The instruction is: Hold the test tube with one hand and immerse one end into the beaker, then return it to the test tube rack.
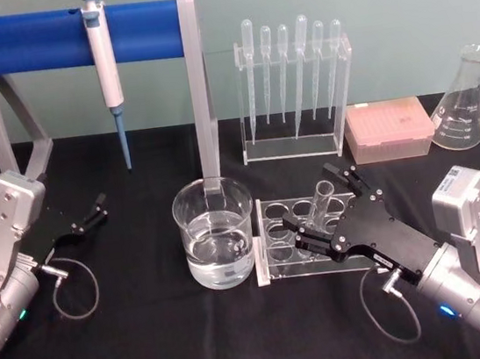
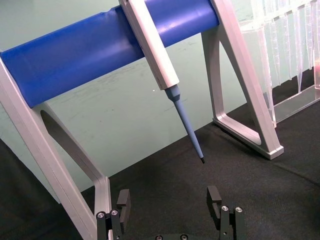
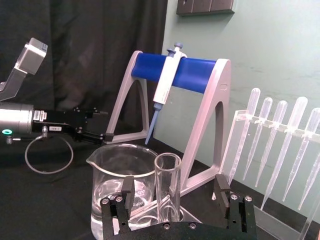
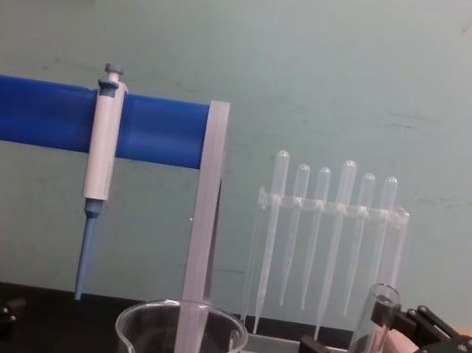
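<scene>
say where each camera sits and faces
Head: high, looking down at the table; shows left gripper parked, right gripper open around the test tube in the rack.
Chest: low, looking across at the wall; right gripper lower right.
Left wrist: faces the pipette stand; own open fingers show.
Right wrist: faces test tube and beaker; own fingers show.
Shared: chest and right wrist both see test tube beside beaker.

beaker (image 1: 196, 238) front centre, just left of rack (image 1: 275, 228) | test tube (image 1: 321, 201) standing in rack, back row it seems | right gripper (image 1: 308, 194) straddling tube | pipette stand (image 1: 301, 140) behind rack | box (image 1: 388, 131), flask (image 1: 463, 106) farther right | micropipette frame (image 1: 36, 40) behind-left
</scene>
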